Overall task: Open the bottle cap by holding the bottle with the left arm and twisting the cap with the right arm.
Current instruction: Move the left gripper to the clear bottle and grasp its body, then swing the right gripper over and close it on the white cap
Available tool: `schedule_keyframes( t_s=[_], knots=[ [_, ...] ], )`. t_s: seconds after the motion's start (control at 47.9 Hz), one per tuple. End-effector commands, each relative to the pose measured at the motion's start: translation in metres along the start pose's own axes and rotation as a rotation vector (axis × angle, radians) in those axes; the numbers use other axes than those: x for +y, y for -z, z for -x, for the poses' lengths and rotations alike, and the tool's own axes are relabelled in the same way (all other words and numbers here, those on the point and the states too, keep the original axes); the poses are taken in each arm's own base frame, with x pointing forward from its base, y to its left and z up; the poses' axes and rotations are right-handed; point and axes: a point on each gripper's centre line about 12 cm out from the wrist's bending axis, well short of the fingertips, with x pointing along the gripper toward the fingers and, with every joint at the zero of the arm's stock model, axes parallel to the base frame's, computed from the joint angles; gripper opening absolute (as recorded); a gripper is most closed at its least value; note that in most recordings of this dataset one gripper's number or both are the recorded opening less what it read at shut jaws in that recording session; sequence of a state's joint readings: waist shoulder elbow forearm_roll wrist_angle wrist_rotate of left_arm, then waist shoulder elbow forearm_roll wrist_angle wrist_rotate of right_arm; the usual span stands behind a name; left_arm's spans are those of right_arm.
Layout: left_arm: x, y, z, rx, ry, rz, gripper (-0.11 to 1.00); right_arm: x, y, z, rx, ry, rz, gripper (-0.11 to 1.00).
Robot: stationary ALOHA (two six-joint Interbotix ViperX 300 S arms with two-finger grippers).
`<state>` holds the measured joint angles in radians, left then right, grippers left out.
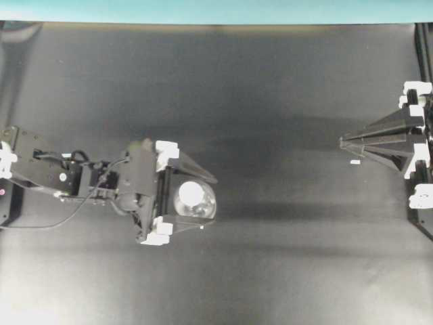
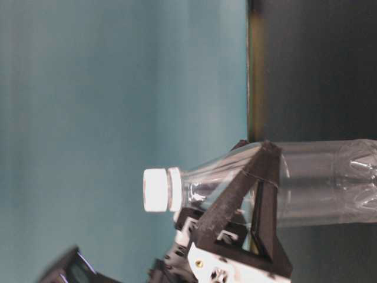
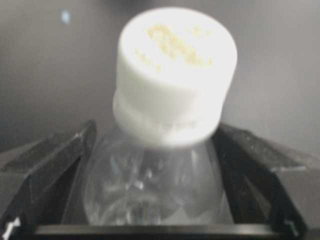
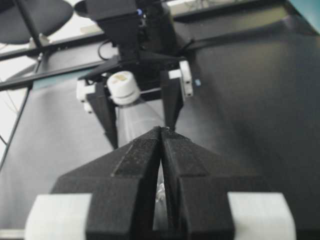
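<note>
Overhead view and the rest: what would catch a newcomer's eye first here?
The clear bottle stands left of centre on the dark table, its white cap bright between the wide-open fingers of the left gripper, which straddles it. Far to the right, the right gripper is shut and well away from the bottle.

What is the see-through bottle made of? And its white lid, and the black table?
The bottle looks like thin clear plastic: glossy, with moulded ridges and bright glints. The bottle cap seems to be hard white plastic, opaque and fairly matte. The table has a dark, dull covering, maybe rubber or vinyl; the pictures can't settle which.
</note>
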<state>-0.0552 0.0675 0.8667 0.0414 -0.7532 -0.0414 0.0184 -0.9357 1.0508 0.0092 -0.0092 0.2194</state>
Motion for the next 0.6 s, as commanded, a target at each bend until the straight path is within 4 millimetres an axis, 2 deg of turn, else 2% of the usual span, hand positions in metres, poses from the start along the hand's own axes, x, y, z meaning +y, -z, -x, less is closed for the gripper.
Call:
schedule_keyframes(
  t_s=[0.0, 0.104, 0.313, 0.584],
  knots=[
    [0.001, 0.008, 0.000, 0.003, -0.001, 0.006, 0.93, -0.002, -0.007, -0.003, -0.011, 0.014, -0.023, 0.00],
    [0.005, 0.029, -0.001, 0.055, -0.010, 0.016, 0.93, -0.002, -0.005, -0.005, -0.001, 0.016, -0.029, 0.00],
    [0.005, 0.055, -0.010, 0.124, -0.010, 0.023, 0.93, -0.003, -0.004, -0.009, 0.014, 0.019, -0.039, 0.00],
    [0.005, 0.060, -0.010, 0.138, -0.011, 0.025, 0.93, -0.001, -0.005, -0.009, 0.029, 0.018, -0.040, 0.00]
  ],
)
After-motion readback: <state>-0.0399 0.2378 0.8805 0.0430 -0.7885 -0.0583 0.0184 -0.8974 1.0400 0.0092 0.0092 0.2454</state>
